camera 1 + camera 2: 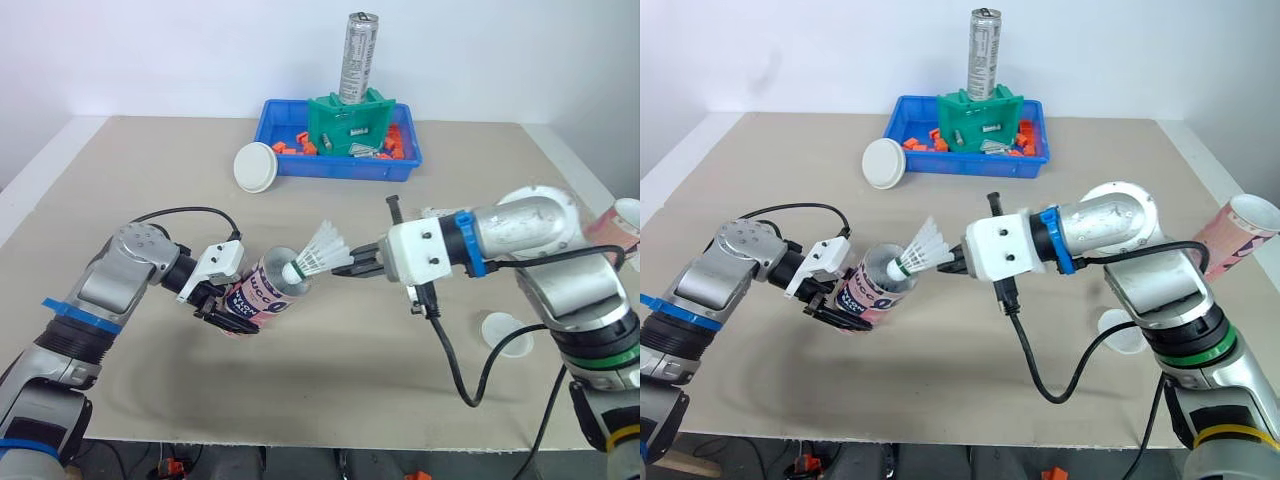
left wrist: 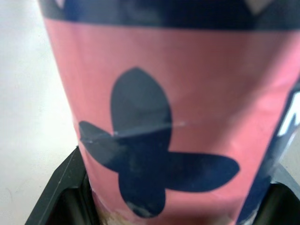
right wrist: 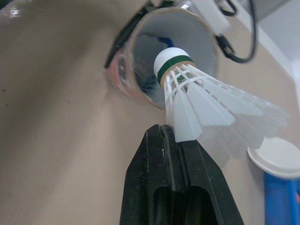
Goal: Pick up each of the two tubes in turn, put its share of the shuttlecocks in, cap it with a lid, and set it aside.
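My left gripper (image 1: 222, 305) is shut on a pink and dark blue tube (image 1: 258, 292), held tilted with its open mouth toward the right. My right gripper (image 1: 350, 266) is shut on the feathers of a white shuttlecock (image 1: 318, 251), whose cork tip sits right at the tube's mouth (image 3: 171, 56). A second pink tube (image 1: 1230, 232) lies at the table's right edge. One white lid (image 1: 254, 166) leans against the blue bin, another white lid (image 1: 508, 333) lies near my right arm.
A blue bin (image 1: 340, 160) at the back holds orange parts, a green block (image 1: 348, 122) and a tall silver can (image 1: 359, 58). Black cables hang from both wrists over the beige table (image 1: 330, 370).
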